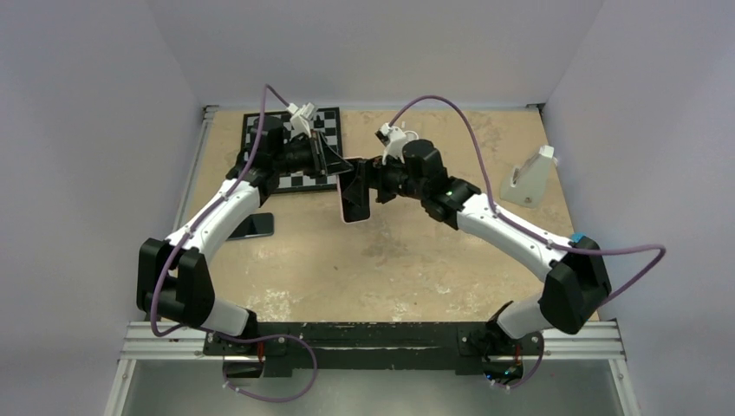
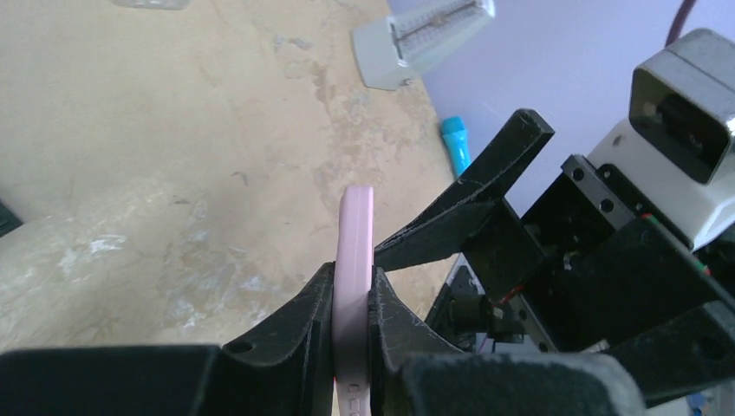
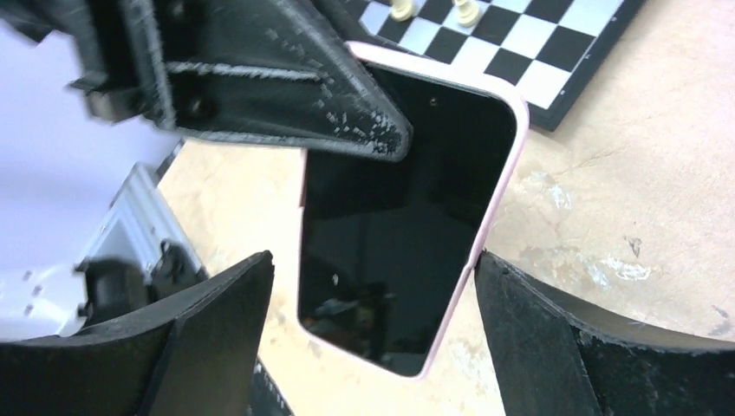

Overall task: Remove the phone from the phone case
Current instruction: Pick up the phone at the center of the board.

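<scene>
The phone point(image 1: 355, 206), with a black screen and a pink rim, hangs above the middle of the table between both arms. My left gripper point(image 1: 334, 165) is shut on it. In the left wrist view its jaws point(image 2: 354, 295) press flat on both faces of the pink edge point(image 2: 355, 251). My right gripper point(image 3: 373, 260) is open around the lower end of the phone point(image 3: 407, 217). Its right finger point(image 3: 537, 338) touches the pink rim and its left finger point(image 3: 199, 338) stands apart. I see no clear shell on the phone. A translucent scrap point(image 2: 152, 3) at the table's far end may be the phone case.
An all-black phone point(image 1: 251, 225) lies on the table beside the left arm. A chessboard point(image 1: 295, 169) with pieces sits at the back left. A pale wedge-shaped object point(image 1: 529, 182) stands at the right. Grey walls close in the table on three sides.
</scene>
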`<state>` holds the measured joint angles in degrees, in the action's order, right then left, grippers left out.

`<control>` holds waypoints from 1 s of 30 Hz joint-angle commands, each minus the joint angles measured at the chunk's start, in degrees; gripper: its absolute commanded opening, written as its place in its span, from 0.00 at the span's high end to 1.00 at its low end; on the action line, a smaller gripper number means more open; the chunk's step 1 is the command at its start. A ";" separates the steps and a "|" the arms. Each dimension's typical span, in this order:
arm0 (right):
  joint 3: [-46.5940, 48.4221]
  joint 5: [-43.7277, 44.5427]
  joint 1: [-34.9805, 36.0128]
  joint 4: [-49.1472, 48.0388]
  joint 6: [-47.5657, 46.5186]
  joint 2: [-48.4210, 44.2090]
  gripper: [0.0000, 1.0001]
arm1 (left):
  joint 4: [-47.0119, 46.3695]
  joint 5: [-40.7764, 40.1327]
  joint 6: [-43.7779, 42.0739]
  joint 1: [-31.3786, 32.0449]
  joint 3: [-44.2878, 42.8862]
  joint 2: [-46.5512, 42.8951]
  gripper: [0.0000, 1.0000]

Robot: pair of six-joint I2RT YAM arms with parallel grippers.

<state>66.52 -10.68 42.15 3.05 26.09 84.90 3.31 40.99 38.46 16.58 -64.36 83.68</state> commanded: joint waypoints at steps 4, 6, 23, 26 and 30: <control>-4.29 -27.51 -6.50 -1.97 -5.32 -7.25 0.09 | -10.39 10.48 1.70 1.88 0.59 -2.10 1.00; -4.79 -30.23 -7.78 -2.76 -5.24 -7.01 0.09 | -11.53 13.51 1.89 2.25 -0.06 -1.58 1.00; -9.58 -52.81 -15.00 -19.86 5.93 -3.49 0.53 | -13.76 20.89 -0.70 7.10 -1.13 -1.74 1.00; -11.51 -54.32 -15.00 -25.92 9.68 -2.35 0.56 | -15.56 21.07 0.05 7.32 -0.56 -2.25 1.00; -13.73 -55.49 -14.98 -33.36 14.42 -1.10 0.94 | -19.93 21.93 3.08 7.33 0.40 -2.65 1.00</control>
<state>54.26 -62.22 27.05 -18.22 34.06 83.29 -7.81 60.20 38.35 23.70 -63.72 83.66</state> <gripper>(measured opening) 0.222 0.189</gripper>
